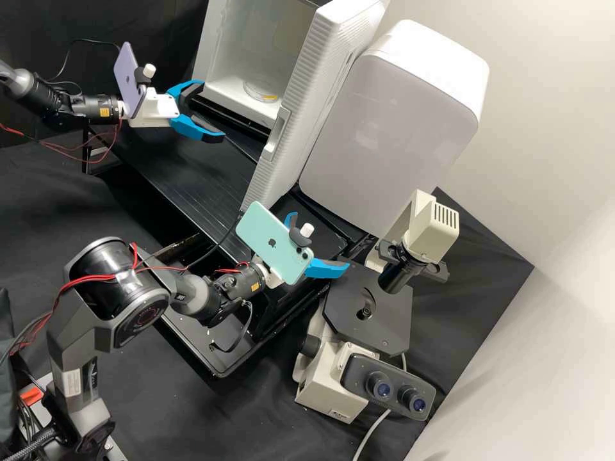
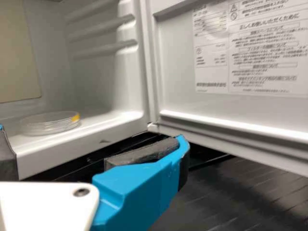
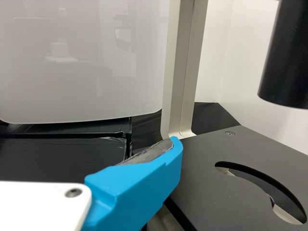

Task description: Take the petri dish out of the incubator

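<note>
Petri dish (image 1: 261, 91) inside incubator (image 1: 323, 77), left tool (image 1: 211, 110) spread wide, just outside, apart.

One finger (image 2: 6, 156) of the left hand (image 2: 91, 137) is cropped.

Tally on the bench: three pairs and four single things.
There are two grippers, the left gripper (image 1: 211, 109) and the right gripper (image 1: 333, 266), and two phones, one lilac phone (image 1: 130, 73) and one mint phone (image 1: 275, 243). One incubator (image 1: 317, 96) holds one petri dish (image 2: 50, 122), though its clear rims may be a small stack. There is one white box (image 1: 391, 121) and one microscope (image 1: 365, 307) with two eyepieces (image 1: 382, 387).
</note>
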### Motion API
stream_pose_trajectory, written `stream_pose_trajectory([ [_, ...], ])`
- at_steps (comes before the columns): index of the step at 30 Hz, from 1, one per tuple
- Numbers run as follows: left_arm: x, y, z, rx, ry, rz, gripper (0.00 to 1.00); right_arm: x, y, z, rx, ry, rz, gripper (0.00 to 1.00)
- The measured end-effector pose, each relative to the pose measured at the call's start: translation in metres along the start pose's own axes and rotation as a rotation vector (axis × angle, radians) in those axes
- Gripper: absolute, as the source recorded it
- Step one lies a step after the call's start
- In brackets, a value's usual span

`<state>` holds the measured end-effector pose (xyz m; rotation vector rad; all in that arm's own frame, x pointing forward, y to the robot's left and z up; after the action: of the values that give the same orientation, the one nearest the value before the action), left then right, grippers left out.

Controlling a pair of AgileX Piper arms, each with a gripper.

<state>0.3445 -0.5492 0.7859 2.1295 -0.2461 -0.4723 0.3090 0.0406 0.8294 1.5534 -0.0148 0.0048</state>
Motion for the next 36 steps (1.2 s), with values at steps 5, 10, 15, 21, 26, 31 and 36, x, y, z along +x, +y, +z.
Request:
stream_pose_trajectory([
  [5, 0.013, 0.002, 0.007, 0.001, -0.031, 0.000, 1.00, 0.000, 0.000, 0.000, 0.000, 0.000, 0.000, 1.00],
  [10, 0.023, 0.003, 0.005, 0.005, -0.030, 0.003, 1.00, 0.000, 0.000, 0.000, 0.000, 0.000, 0.000, 1.00],
  [15, 0.036, 0.000, 0.001, -0.006, -0.013, -0.029, 1.00, 0.000, 0.000, 0.000, 0.000, 0.000, 0.000, 1.00],
  [21, 0.051, -0.001, -0.008, -0.024, 0.009, -0.047, 1.00, 0.000, 0.000, 0.000, 0.000, 0.000, 0.000, 1.00],
  [26, 0.065, -0.001, -0.018, -0.052, 0.033, -0.062, 1.00, 0.000, 0.000, 0.000, 0.000, 0.000, 0.000, 1.00],
  [31, 0.080, 0.007, -0.026, -0.048, 0.030, -0.055, 1.00, 0.000, 0.000, 0.000, 0.000, 0.000, 0.000, 1.00],
  [36, 0.094, 0.013, -0.026, -0.038, 0.001, -0.057, 1.00, 0.000, 0.000, 0.000, 0.000, 0.000, 0.000, 1.00],
])
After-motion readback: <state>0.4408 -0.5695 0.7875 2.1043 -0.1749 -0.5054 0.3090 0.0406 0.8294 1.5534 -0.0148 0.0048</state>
